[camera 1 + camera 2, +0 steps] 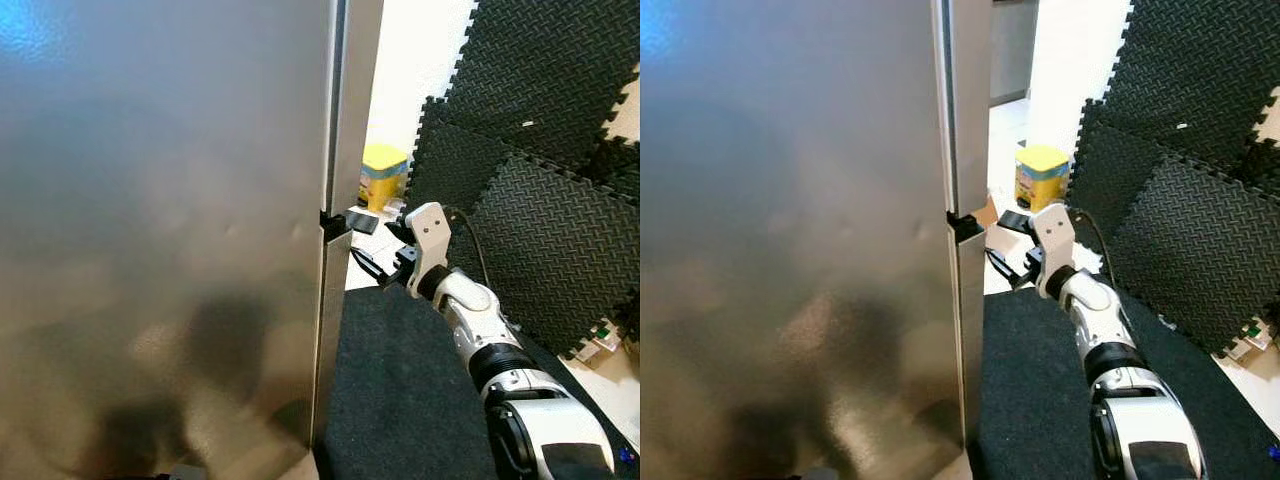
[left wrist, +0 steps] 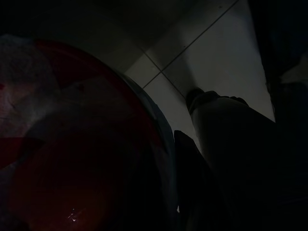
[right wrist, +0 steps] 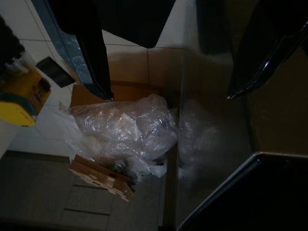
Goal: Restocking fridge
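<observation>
The stainless steel fridge (image 1: pixel 160 230) stands with its doors closed, and its right edge (image 1: pixel 335 150) runs down the middle of the eye views. My right gripper (image 1: pixel 365 245) reaches beside that edge, level with the seam between the upper and lower doors (image 1: pixel 962 222). It is open, with nothing between the fingers (image 3: pixel 91 57); in the right wrist view the fridge's side wall (image 3: pixel 211 130) lies close to one finger. In the dark left wrist view a red and white rounded thing (image 2: pixel 72 159) sits very close to the camera.
Black foam mats (image 1: pixel 540 200) lean against the wall on the right, and a dark mat (image 1: pixel 400 400) lies under my right arm. A yellow tub (image 1: pixel 384 175) stands on the tile floor behind the fridge. Crumpled clear plastic (image 3: pixel 125 130) and cardboard (image 3: pixel 101 178) lie there too.
</observation>
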Available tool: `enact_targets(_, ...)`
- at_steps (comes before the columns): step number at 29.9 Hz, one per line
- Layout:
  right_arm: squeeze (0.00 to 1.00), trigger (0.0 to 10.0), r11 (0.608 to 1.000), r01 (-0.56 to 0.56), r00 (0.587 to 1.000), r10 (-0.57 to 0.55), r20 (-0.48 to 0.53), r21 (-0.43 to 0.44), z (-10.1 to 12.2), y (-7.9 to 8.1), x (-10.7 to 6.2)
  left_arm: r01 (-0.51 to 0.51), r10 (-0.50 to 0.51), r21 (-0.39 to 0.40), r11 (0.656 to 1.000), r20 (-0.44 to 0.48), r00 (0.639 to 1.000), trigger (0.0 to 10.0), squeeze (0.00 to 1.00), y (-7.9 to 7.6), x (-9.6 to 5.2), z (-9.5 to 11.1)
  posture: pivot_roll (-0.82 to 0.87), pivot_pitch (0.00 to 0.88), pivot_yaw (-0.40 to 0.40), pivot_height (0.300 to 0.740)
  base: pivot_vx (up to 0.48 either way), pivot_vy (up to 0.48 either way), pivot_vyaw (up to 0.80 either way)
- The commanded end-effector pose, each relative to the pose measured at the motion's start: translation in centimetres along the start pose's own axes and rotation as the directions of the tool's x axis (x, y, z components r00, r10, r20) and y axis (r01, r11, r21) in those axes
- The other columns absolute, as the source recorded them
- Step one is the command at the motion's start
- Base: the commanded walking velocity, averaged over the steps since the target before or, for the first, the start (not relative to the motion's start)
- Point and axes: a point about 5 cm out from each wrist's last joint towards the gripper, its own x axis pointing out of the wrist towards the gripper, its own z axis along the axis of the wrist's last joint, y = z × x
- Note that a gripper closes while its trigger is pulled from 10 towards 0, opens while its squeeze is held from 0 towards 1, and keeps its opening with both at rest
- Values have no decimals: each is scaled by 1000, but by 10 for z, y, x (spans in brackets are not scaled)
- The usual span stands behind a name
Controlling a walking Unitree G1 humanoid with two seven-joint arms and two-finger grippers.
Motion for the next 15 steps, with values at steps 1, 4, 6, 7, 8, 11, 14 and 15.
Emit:
enact_targets(1,0,10000,987,-162,987,162,-8,-3,3,28,17,-10,10,18,1000,-38,999,10000,0,4,-2,-10,-3,0,10,740,0,0,0)
enact_targets(4,0,10000,978,-207,978,207,-24,7,1,36,20,-10,11,19,1000,-40,999,10000,0,4,-2,-11,-1,0,9,740,0,0,0)
enact_targets(6,0,10000,975,-222,975,222,-30,11,0,39,20,-10,11,19,1000,-40,999,10000,0,4,-2,-11,2,0,7,740,0,0,0)
enact_targets(7,0,10000,975,-222,975,222,-30,11,0,39,20,-10,11,19,1000,-40,999,10000,0,4,-2,-11,2,0,7,740,0,0,0)
enact_targets(8,0,10000,972,-236,971,236,-39,15,-1,42,21,-11,11,19,1000,-40,999,10000,0,4,-2,-11,2,0,7,740,0,0,0)
enact_targets(11,0,10000,965,-262,964,263,-51,20,-3,47,23,-11,12,19,1000,-41,999,10000,0,5,-2,-12,3,0,6,740,0,0,0)
enact_targets(14,0,10000,962,-271,960,272,-62,25,-4,49,24,-11,12,19,1000,-41,999,10000,0,4,-2,-12,3,0,6,740,0,0,0)
enact_targets(15,0,10000,962,-271,960,272,-62,25,-4,49,24,-11,12,19,1000,-41,999,10000,0,4,-2,-12,3,0,6,740,0,0,0)
